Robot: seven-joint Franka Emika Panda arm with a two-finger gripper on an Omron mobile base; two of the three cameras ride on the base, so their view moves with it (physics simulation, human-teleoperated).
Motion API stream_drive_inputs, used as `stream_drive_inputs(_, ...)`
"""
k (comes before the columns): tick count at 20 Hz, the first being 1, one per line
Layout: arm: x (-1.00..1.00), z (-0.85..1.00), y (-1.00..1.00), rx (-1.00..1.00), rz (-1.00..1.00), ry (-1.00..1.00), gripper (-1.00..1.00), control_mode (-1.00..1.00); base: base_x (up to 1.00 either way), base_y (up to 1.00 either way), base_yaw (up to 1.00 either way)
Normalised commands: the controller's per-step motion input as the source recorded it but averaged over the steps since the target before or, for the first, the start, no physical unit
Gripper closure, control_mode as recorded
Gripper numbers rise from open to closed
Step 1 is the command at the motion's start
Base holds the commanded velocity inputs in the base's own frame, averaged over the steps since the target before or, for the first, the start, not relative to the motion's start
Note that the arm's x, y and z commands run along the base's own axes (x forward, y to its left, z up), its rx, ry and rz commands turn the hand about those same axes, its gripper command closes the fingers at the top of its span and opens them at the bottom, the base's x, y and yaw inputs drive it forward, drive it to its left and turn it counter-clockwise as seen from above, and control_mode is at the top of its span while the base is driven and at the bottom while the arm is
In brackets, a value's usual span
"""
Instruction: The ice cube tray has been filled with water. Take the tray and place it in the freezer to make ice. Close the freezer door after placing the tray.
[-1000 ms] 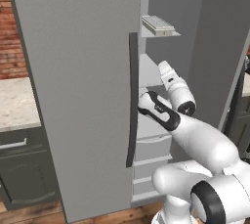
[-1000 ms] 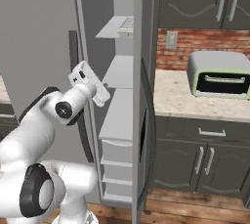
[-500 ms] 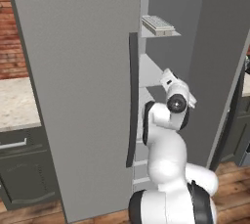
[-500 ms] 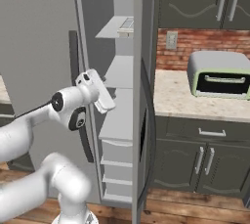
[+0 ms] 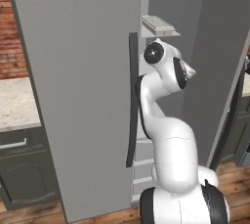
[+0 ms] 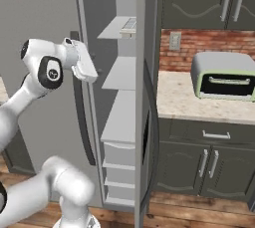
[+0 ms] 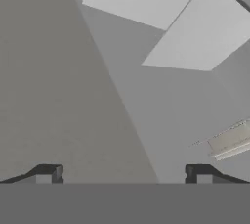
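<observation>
Up on top shelf, ice cube tray (image 5: pixel 157 23) sits placed; gripper (image 7: pixel 122 173) empty, jaws spread. Next (my guess): swing freezer door (image 6: pixel 143 97), at 3 o'clock, shut without clipping shelves.

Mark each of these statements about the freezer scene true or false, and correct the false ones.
1. The ice cube tray lies on an upper shelf inside the freezer. True.
2. The freezer door is shut. False: it stands open, edge-on in the right base view.
3. The gripper holds the tray. False: its fingertips are spread apart with nothing between them, and the tray sits on the shelf.
4. A green toaster oven stands on the counter right of the refrigerator. True.
5. The toaster oven's door hangs open. False: it is closed.
</observation>
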Motion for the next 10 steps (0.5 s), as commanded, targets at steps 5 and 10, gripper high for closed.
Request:
stream_drive_inputs(5,-0.87,-0.47,0.09,-0.06,0.00,-0.20,-1.00,-1.00,0.00,0.00,0.00)
stream_drive_inputs(10,-0.85,-0.11,0.01,0.02,0.06,-0.24,-1.00,-1.00,0.00,0.00,0.00)
